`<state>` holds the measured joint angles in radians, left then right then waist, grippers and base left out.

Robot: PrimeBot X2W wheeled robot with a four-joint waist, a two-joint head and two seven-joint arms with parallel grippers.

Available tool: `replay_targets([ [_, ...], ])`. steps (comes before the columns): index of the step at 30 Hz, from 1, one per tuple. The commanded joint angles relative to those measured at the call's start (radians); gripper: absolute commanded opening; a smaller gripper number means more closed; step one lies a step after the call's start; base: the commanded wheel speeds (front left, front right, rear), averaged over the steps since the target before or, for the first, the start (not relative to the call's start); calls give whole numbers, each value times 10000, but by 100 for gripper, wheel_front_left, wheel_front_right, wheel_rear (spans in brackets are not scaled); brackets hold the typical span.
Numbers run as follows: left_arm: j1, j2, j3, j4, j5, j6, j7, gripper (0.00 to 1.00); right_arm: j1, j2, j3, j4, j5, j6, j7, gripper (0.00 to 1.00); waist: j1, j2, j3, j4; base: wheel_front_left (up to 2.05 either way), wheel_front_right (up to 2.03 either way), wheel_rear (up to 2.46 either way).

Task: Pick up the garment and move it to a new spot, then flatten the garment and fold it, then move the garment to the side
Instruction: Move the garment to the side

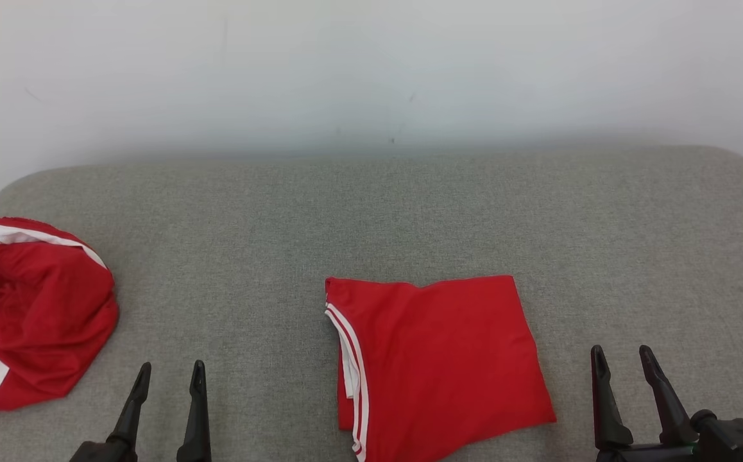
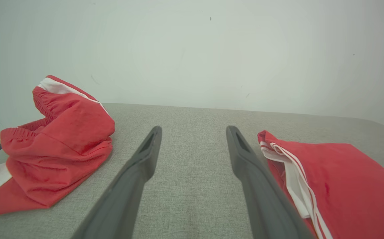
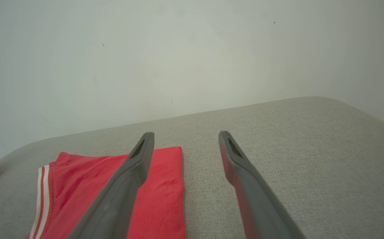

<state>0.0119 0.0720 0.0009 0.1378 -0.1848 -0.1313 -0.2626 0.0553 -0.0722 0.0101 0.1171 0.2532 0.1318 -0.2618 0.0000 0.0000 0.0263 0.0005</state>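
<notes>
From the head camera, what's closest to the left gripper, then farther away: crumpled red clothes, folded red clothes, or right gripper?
1. Crumpled red clothes, just left of the left gripper.
2. Folded red clothes, in the middle.
3. Right gripper, far right.

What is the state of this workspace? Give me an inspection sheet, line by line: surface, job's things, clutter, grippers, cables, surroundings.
Surface: grey fabric-covered table with rounded far corners.
Job's things: folded red garment lies flat near the middle front, with white stripes along its left edge. Crumpled red garment with white trim sits bunched at the table's left edge. The two are well apart.
Clutter: nothing seen.
Grippers: left gripper is open and empty, between the two garments. Right gripper is open and empty, to the right of the folded red garment.
Cables: nothing seen.
Surroundings: plain white wall behind the table, with a few small dark marks.
</notes>
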Motion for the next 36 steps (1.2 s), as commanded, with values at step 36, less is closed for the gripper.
replay_targets([
  [36, -270, -159, -378, -78, 31, 12, -31, 100, -2154, -701, 715, 2340, -189, -26, 813, 100, 0, 0, 596, 474, 0, 0, 0],
])
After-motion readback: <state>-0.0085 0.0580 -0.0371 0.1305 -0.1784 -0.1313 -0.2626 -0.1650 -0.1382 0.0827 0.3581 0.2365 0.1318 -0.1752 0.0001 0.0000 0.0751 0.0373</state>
